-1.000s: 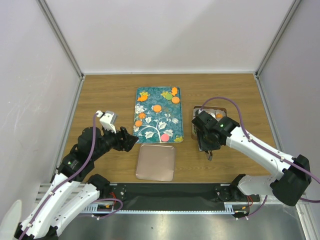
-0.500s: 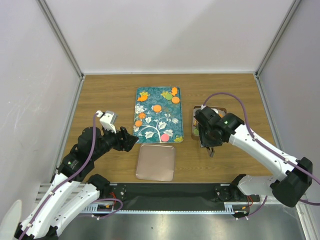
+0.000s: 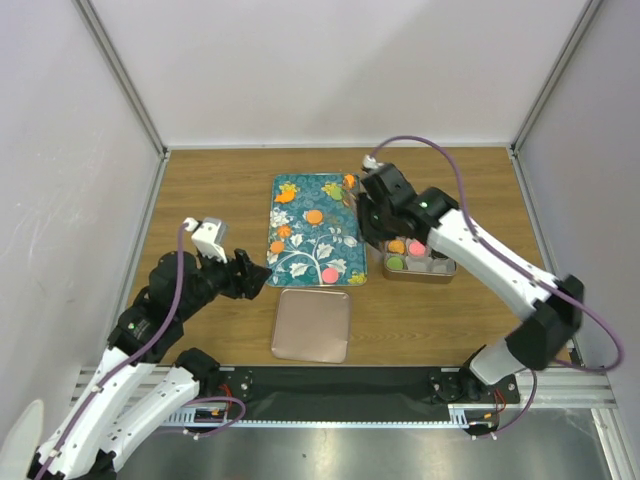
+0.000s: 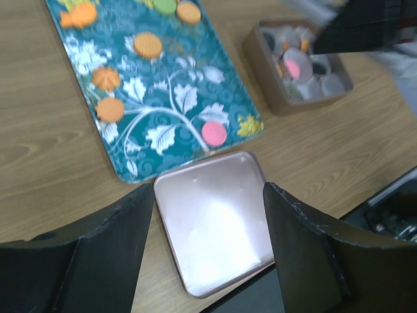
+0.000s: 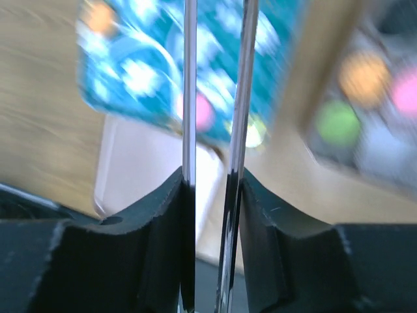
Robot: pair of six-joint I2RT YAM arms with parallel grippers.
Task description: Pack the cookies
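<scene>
Most of the cookies are small round discs. On the teal tray (image 3: 300,262) lie orange cookies (image 3: 314,216), one (image 3: 277,246) further left, and a pink one (image 3: 329,274). In the left wrist view the tray (image 4: 189,98) holds orange cookies (image 4: 148,44) and the pink one (image 4: 214,132). The brown tin (image 3: 447,270) holds orange (image 3: 397,246), pink (image 3: 416,247) and green (image 3: 396,263) cookies. My right gripper (image 3: 368,222) hovers over the tray's right edge, shut on metal tweezers (image 5: 189,98) with nothing between the blades. My left gripper (image 3: 250,278) is open and empty, left of the lid.
A rose-gold lid (image 3: 312,324) lies flat in front of the tray and shows under my left gripper (image 4: 215,228). The tin (image 4: 260,72) stands right of the tray. White walls enclose the wooden table on three sides.
My right arm has swung from the tin's front edge back and left to the tray's right edge, uncovering the tin. My left arm has shifted slightly left.
</scene>
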